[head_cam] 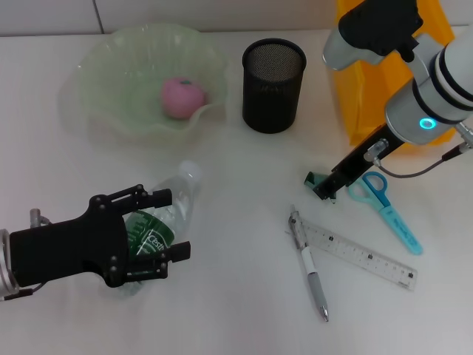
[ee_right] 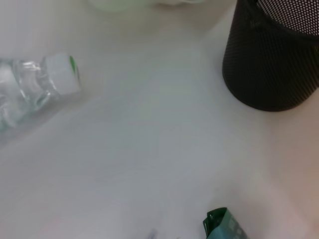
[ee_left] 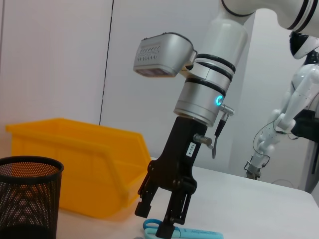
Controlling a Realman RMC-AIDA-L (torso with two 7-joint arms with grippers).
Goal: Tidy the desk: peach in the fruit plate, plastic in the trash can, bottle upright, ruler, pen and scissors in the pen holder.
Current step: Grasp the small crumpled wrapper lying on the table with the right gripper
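Pink peach [head_cam: 182, 97] in plate [head_cam: 111, 74]: done. Bottle [head_cam: 159, 222] lying flat, left gripper [head_cam: 159, 231] open above it. Right gripper [ee_left: 158, 218] open by scissors [head_cam: 384, 201]; ruler [head_cam: 360, 254], pen [head_cam: 310, 268] outstanding.

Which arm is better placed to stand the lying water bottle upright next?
The left. The left gripper is already above the small clear plastic bottle with the green label, which lies on the white desk. The right gripper is across the desk beside the light blue scissors.
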